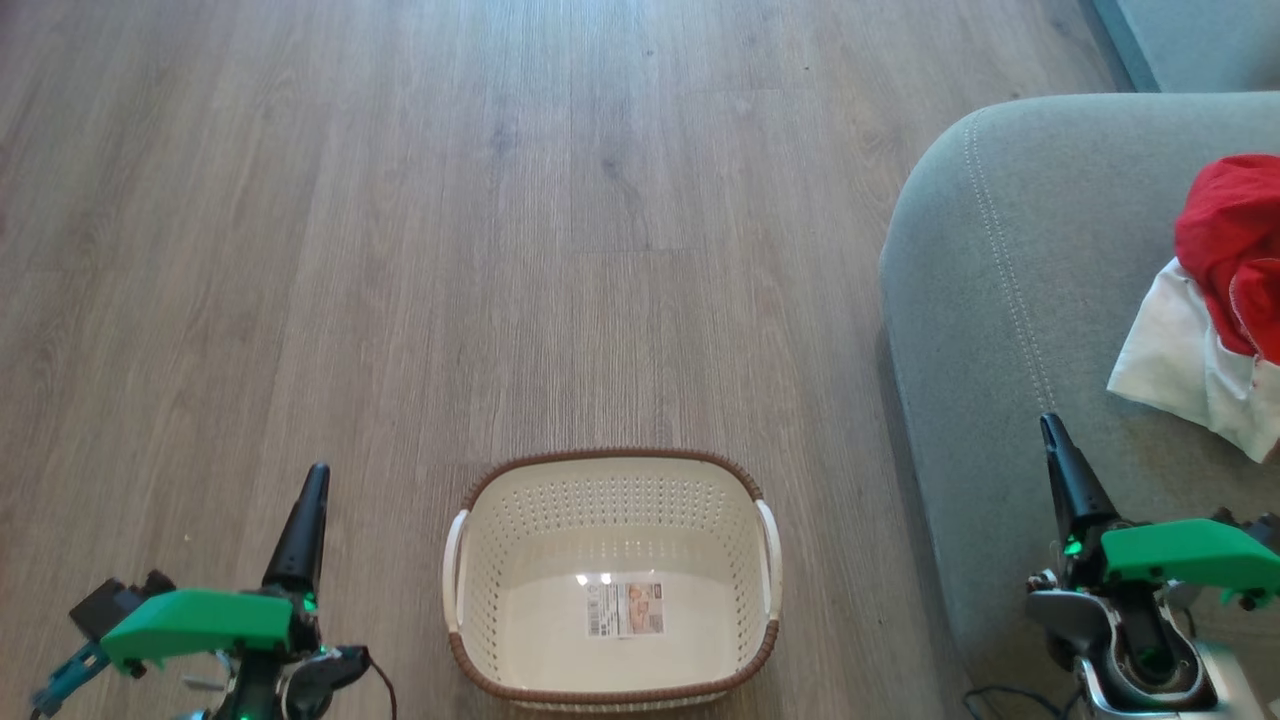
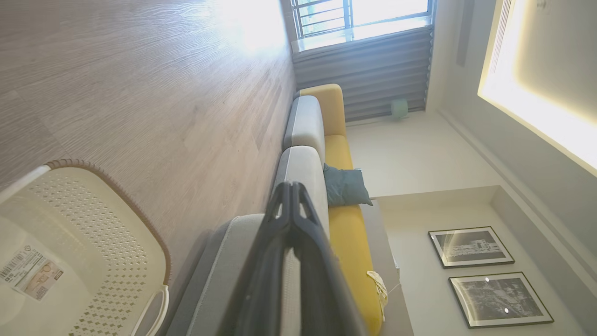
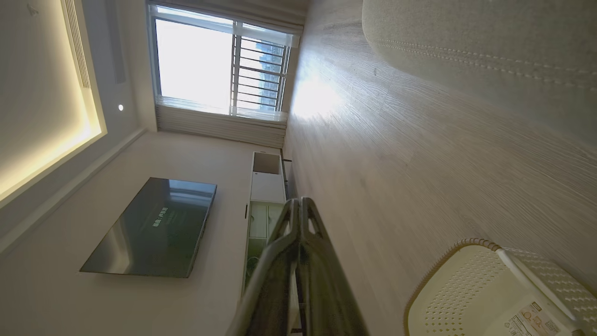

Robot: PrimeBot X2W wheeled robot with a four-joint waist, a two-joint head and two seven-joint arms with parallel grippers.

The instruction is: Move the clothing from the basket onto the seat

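The left gripper, fingers pressed together and holding nothing, hangs left of the basket. The right gripper, likewise closed and empty, sits right of the basket, over the seat. The basket stands on the wood floor. The clothing lies heaped on the seat, well right of the basket.

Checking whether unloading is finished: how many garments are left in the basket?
0. The basket holds a sticker alone; the red and white clothing lies on the seat, partly out of frame.
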